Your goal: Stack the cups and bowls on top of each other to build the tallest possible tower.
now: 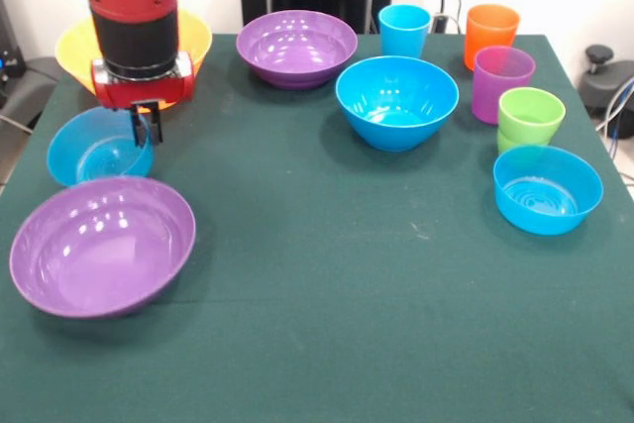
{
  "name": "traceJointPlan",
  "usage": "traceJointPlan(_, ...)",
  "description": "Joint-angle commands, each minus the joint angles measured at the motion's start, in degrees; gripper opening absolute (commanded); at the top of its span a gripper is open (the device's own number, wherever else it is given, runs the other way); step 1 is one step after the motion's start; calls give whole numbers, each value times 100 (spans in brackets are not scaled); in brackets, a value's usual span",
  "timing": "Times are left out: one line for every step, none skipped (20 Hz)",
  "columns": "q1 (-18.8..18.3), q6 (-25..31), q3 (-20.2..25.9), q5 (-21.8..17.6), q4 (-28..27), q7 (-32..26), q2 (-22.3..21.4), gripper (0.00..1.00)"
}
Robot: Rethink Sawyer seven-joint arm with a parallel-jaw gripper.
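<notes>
The gripper (148, 124) is at the rim of the small blue bowl (94, 151) (fingers nearly together; whether they touch it cannot be told), purple bowl (99, 245) just below.

1. The red and black arm (134, 7) is cut off by the top edge.
2. The large glossy yellow plastic bowl (74, 47) behind the jaws is mostly hidden by the arm.
3. Whether the jaws touch the small glossy blue plastic bowl (94, 151) below them cannot be told.
</notes>
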Motion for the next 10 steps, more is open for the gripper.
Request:
traceJointPlan(-49,492,612,366,233,-1521,-204,0)
traceJointPlan(-32,523,641,403,227,-1521,-232,0)
traceJointPlan(-48,514,684,468,222,-1490,-246,0)
traceJointPlan(-20,513,698,500,202,-1435,-254,0)
traceJointPlan(-9,498,719,541,184,-1378,-270,0)
traceJointPlan(6,482,730,582,204,-1308,-301,0)
traceJointPlan(44,497,722,595,180,-1273,-328,0)
traceJointPlan(91,501,722,615,160,-1215,-336,0)
traceJointPlan(121,539,713,620,130,-1210,-336,0)
traceJointPlan(154,538,709,615,119,-1183,-334,0)
